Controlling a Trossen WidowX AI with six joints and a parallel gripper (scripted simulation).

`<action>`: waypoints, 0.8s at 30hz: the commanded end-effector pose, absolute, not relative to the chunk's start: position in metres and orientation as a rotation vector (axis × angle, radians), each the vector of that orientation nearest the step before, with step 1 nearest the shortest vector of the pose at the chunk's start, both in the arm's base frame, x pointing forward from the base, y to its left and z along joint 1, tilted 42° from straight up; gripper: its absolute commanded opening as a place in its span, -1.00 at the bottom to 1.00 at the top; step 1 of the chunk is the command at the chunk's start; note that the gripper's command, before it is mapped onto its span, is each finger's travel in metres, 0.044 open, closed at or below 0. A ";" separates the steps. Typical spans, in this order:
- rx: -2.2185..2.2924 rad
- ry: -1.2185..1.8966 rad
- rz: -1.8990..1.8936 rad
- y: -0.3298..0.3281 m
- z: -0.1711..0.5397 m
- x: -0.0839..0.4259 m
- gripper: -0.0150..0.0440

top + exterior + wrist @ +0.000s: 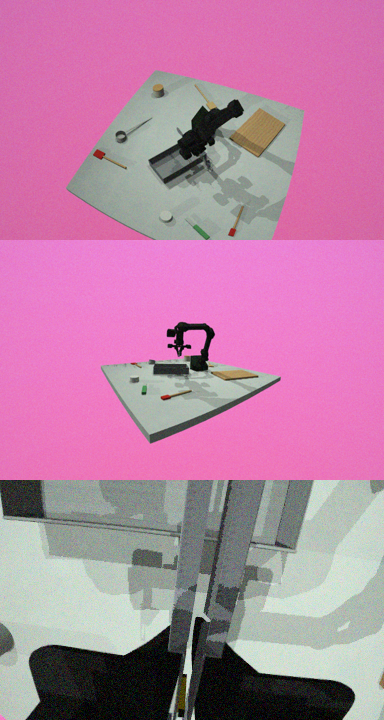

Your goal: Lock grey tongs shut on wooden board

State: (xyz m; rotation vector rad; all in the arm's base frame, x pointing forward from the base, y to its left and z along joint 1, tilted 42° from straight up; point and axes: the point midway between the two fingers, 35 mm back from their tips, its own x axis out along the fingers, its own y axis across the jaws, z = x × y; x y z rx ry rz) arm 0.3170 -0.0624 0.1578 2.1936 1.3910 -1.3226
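Note:
My gripper (178, 354) (191, 623) points down and is shut on the grey tongs (230, 555) (208, 163). It holds them in the air above the roasting tin (183, 170) (169, 371) (110, 525). In the wrist view the two tong arms run up the picture close together, with a narrow gap between them. The tongs look roughly level, but their tilt is hard to tell, and the hinge lock cannot be seen. The arm hides most of them in the top view. The wooden board (259, 130) (236, 374) lies flat to the right of the arm's base.
A pale-headed spatula (211, 105) lies behind the arm. A lidded pot (158, 91) and a grey cup (120, 140) with a long handle stand at the left. Two red-headed brushes (99, 154) (232, 232), a white cylinder (166, 215) and a green-handled tool (201, 232) are nearer the edges.

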 end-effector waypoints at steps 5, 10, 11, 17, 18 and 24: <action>2.285 1.331 -1.448 -0.029 0.186 0.307 -1.00; 2.341 1.292 -1.535 -0.005 0.204 0.297 -1.00; 2.353 1.285 -1.553 0.000 0.207 0.295 -1.00; 2.423 1.238 -1.659 0.027 0.226 0.279 -1.00; 2.434 1.230 -1.677 0.031 0.230 0.276 -1.00; 2.501 1.185 -1.785 0.055 0.247 0.256 -1.00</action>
